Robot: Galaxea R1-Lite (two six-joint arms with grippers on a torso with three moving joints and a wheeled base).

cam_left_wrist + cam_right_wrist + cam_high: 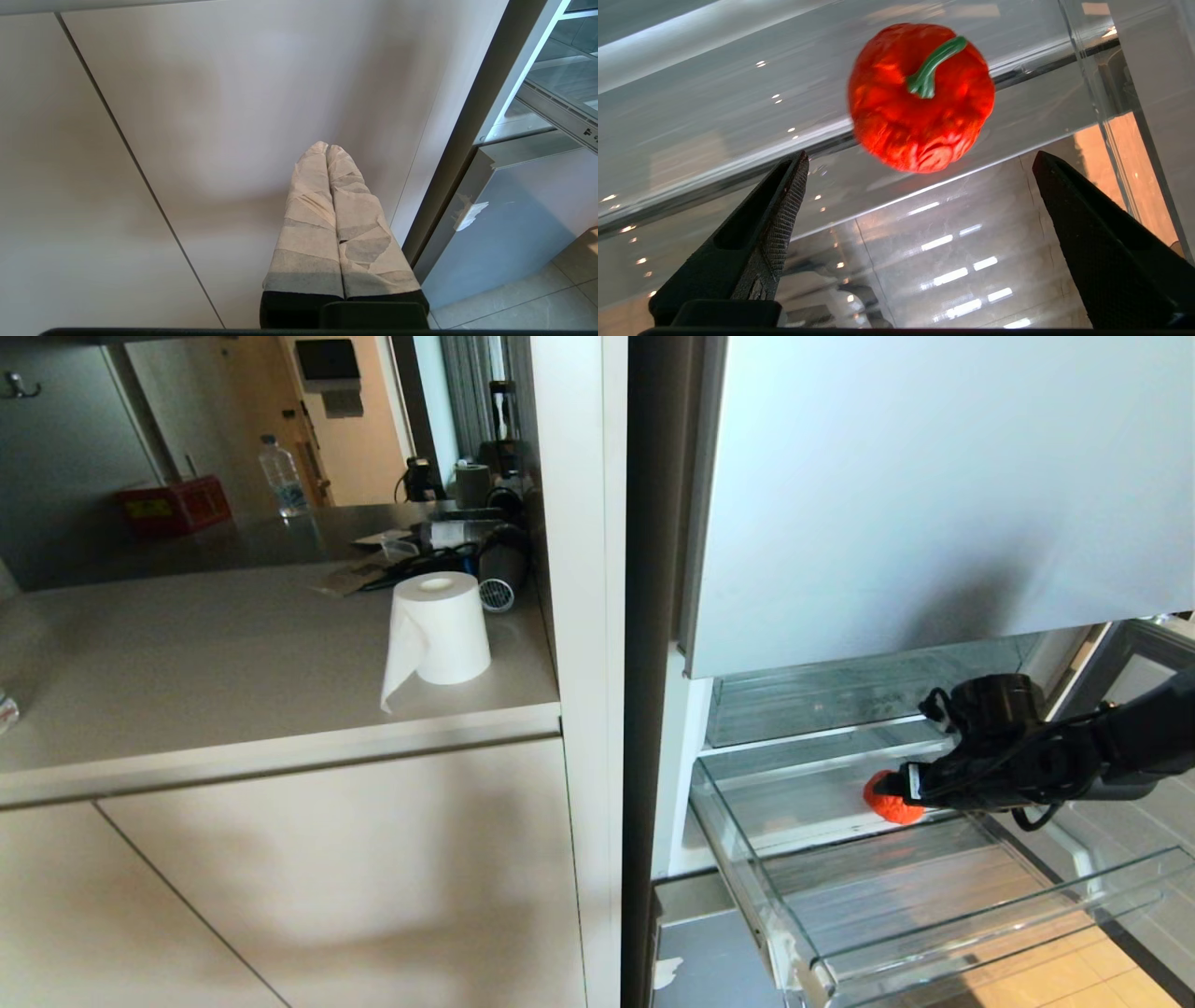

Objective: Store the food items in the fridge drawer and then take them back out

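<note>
Surroundings: beige countertop (233, 663) at 9 o'clock in the head view, white paper roll (437, 630) upright near its front edge. Behind the roll, cables and dark cylindrical items in a clutter, hard to identify. Water bottle (282, 476) and red box (174, 505) farther back at 10–11 o'clock. Plain cabinet doors (308, 877) below the counter. Grey fridge door panel (934, 485) fills 1–2 o'clock.

Nothing sits between the right gripper (920, 168) and the red tomato-like piece (920, 95); the path is clear.

Containers: clear fridge drawer (934, 933) is pulled out at 4–5 o'clock, ribbed floor, low front lip. Red piece (892, 796) sits toward the drawer's rear, by the white rail, green stem facing the wrist camera. No other food visible in the drawer. Glass shelf (840, 705) above it.

Right gripper (904, 786) reaches in from 3 o'clock, black fingers (761, 238) spread wide, the piece just beyond the tips, not clamped. Whether a tip touches it, can't tell.

Left gripper (328, 148) parked facing the cabinet door (233, 116), taped fingers pressed together, holding nothing.
</note>
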